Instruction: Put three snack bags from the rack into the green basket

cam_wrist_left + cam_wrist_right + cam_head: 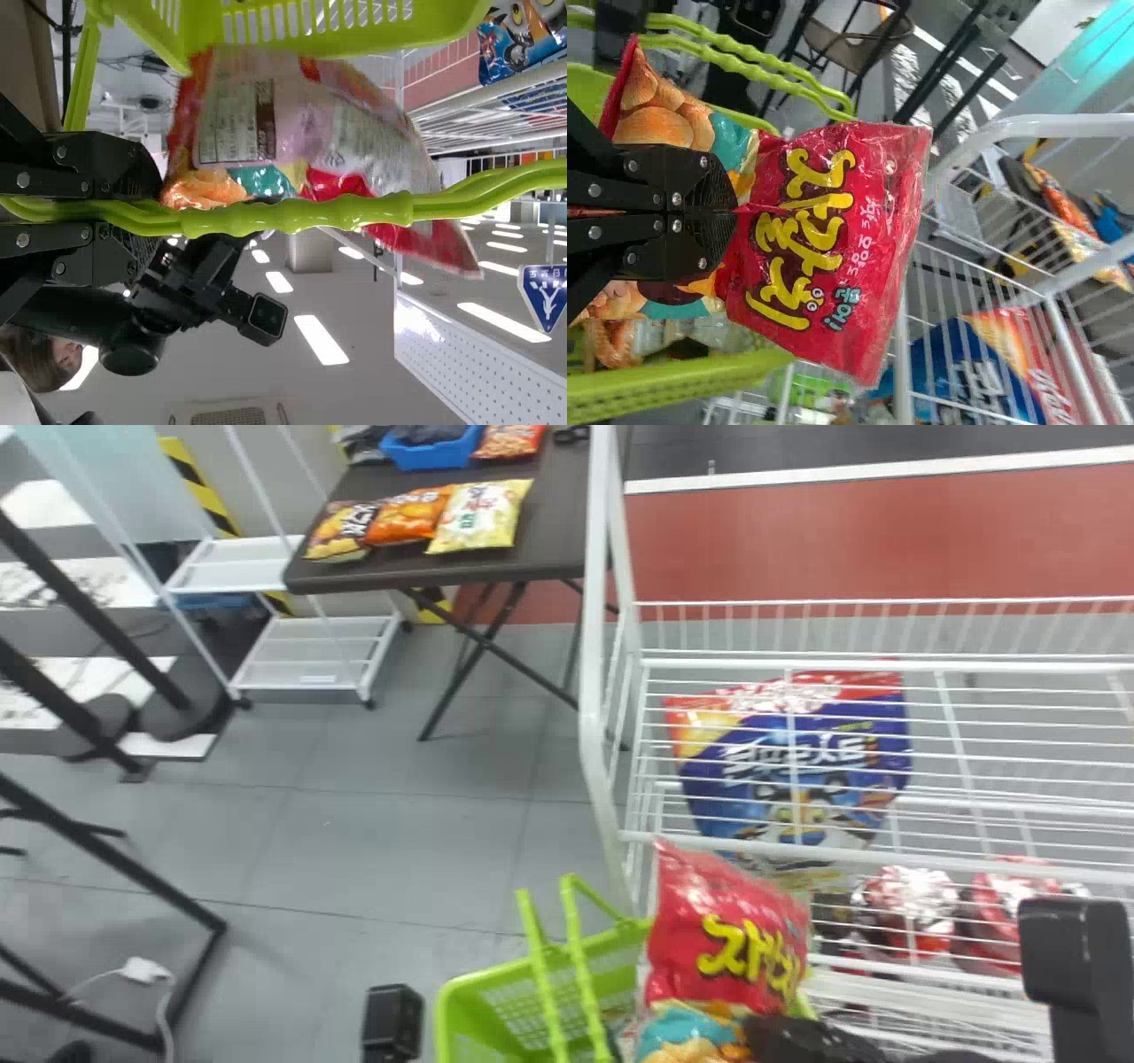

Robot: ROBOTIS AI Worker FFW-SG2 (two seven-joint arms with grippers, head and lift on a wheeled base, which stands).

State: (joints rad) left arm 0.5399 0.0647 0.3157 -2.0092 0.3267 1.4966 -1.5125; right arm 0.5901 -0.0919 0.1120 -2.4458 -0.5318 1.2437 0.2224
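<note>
Red snack bag [731,930] pinched firmly in ur R end effector [735,212], long axis along it, prob over green basket [456,1014], R side.

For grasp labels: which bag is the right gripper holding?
The red bag with yellow lettering, pinched in the right gripper; the blue bag in the rack and the bags on the table are untouched.

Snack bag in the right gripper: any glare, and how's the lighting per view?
Head view: small glints on the snack bag, soft, fairly even light on the floor; right wrist view: pale glints along the bag's creased end; left wrist view: bright ceiling lights behind, sheen on the basket handle.
</note>
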